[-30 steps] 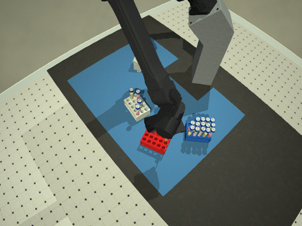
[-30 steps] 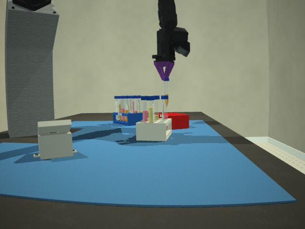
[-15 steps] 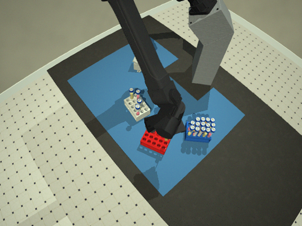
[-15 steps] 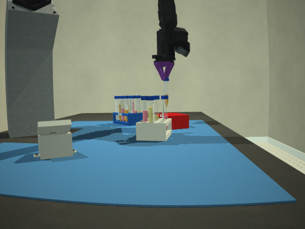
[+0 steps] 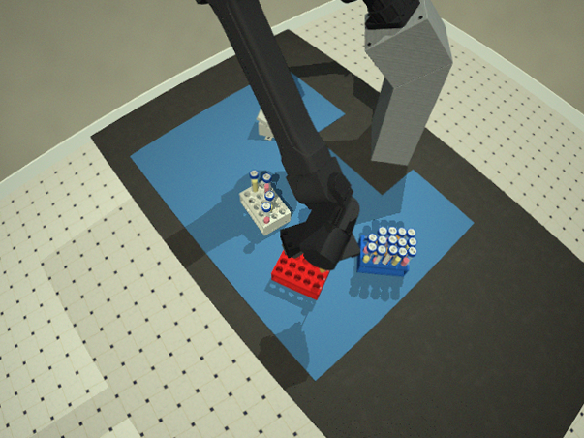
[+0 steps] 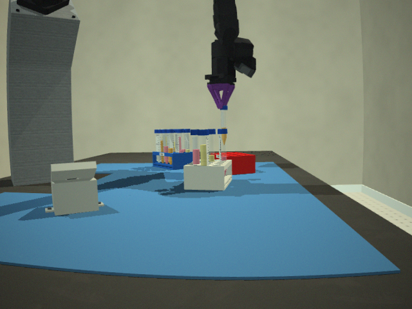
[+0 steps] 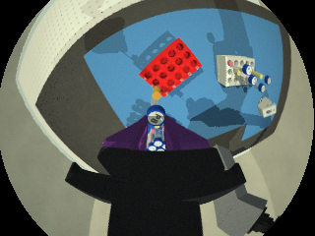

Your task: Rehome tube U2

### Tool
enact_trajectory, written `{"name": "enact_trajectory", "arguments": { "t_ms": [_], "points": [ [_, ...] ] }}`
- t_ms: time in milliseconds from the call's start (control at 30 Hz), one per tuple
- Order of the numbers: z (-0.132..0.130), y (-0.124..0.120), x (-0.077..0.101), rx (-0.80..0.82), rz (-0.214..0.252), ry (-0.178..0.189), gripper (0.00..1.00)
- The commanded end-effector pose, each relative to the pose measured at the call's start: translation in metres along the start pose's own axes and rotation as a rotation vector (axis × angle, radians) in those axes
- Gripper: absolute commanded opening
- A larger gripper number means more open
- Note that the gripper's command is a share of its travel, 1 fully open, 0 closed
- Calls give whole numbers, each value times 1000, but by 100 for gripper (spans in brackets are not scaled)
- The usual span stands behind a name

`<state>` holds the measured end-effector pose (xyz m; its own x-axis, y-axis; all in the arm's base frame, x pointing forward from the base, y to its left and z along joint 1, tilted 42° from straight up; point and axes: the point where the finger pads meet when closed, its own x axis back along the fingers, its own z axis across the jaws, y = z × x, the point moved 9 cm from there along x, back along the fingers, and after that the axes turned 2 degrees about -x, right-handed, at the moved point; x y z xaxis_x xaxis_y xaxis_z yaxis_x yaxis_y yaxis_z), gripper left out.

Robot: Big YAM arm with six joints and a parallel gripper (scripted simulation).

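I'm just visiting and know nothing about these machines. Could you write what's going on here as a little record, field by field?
Arm: one black arm reaching down over the blue mat
Gripper: purple jaws shut on a blue-capped tube
Held tube: hanging upright in the air, orange liquid at its tip
Position: over the red rack, by the top view
Red rack: no tubes in the wells that show
White rack: a few tubes standing in it
Blue rack: nearly full of tubes
Grey box: stands apart on the mat
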<state>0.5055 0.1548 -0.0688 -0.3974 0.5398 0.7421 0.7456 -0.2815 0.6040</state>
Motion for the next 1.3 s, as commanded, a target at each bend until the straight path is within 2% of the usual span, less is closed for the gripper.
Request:
{"name": "enact_trajectory", "arguments": {
  "t_ms": [0,100,367,500,667,1000,1033,1167,1267],
  "points": [
    [19,5,18,-3,-24,31,0],
    [18,0,10,12,-16,21,0],
    [11,9,-1,-5,-17,16,0],
    [9,18,1,-22,-24,20,0],
    [14,9,-1,-4,-21,23,0],
    [11,11,-7,-10,-18,18,0],
    [14,15,0,-17,-28,30,0],
    [10,13,-9,-14,-18,17,0],
    [11,12,-8,-11,-19,19,0]
  ]
}}
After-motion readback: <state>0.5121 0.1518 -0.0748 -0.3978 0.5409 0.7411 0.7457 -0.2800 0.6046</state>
